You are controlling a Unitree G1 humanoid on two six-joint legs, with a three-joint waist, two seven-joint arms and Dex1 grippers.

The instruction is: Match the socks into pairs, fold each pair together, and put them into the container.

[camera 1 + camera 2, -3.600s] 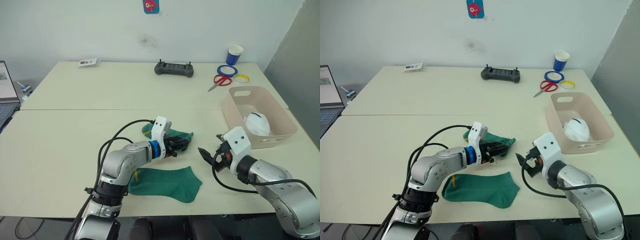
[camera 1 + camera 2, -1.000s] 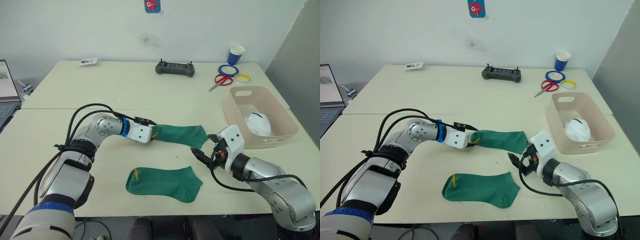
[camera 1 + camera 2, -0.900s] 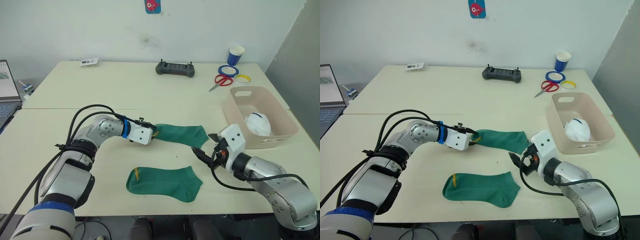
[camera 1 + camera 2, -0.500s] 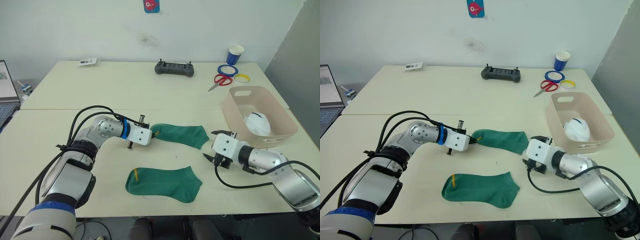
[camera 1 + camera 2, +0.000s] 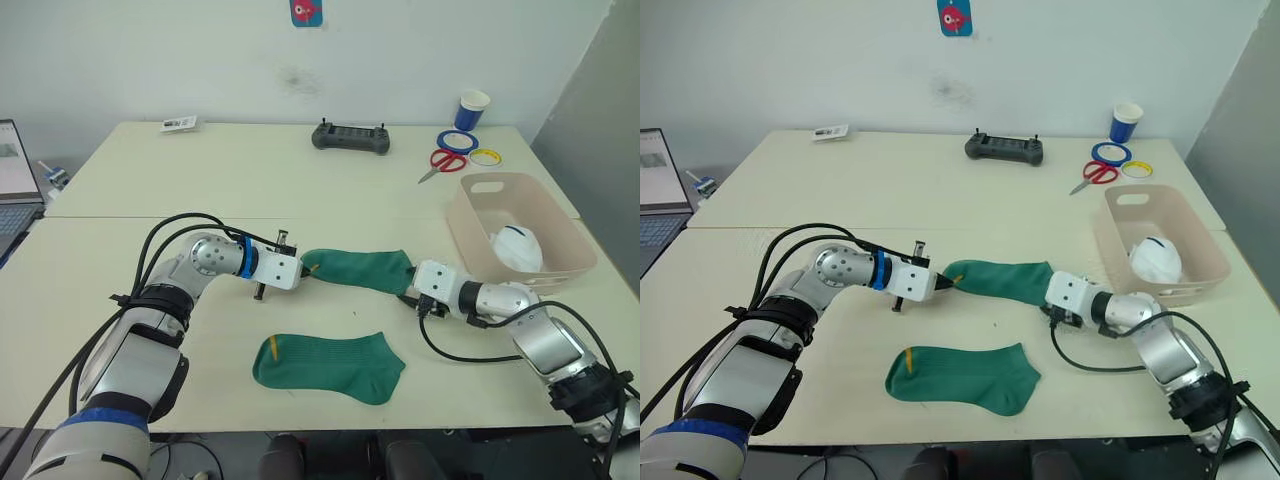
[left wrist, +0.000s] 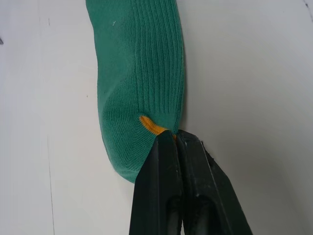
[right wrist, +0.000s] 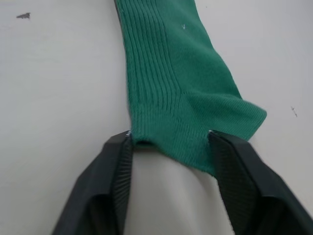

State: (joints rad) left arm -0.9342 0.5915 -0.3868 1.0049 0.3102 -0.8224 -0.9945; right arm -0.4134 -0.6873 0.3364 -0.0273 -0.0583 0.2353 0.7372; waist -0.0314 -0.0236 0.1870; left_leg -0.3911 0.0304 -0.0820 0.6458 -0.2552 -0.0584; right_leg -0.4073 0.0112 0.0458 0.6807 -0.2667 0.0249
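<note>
I pinch one end of a green sock [image 5: 357, 269] with my left gripper [image 6: 175, 138], squeezed tight right by its little yellow mark [image 6: 152, 127]. My right gripper [image 7: 170, 146] is partly open at the other end of the same sock, one finger on each side of the edge, not squeezing yet. This sock lies stretched out flat near the middle of the table [image 5: 250, 190]. The other green sock [image 5: 330, 364] lies flat too, closer to the front edge of the table, apart from mine. The container [image 5: 520, 205] sits near the right edge of the table, with something white [image 5: 516, 246] already inside. I think my next job is to close my right gripper on the sock end. If I close too high, I may miss the thin cloth and grab nothing. If I push down too hard, the edge may bunch up and slide away. My left pinch only has a tiny bit of sock, so a strong pull could make it slip out. Then the sock would crumple, and lining it up with its partner would be harder.
</note>
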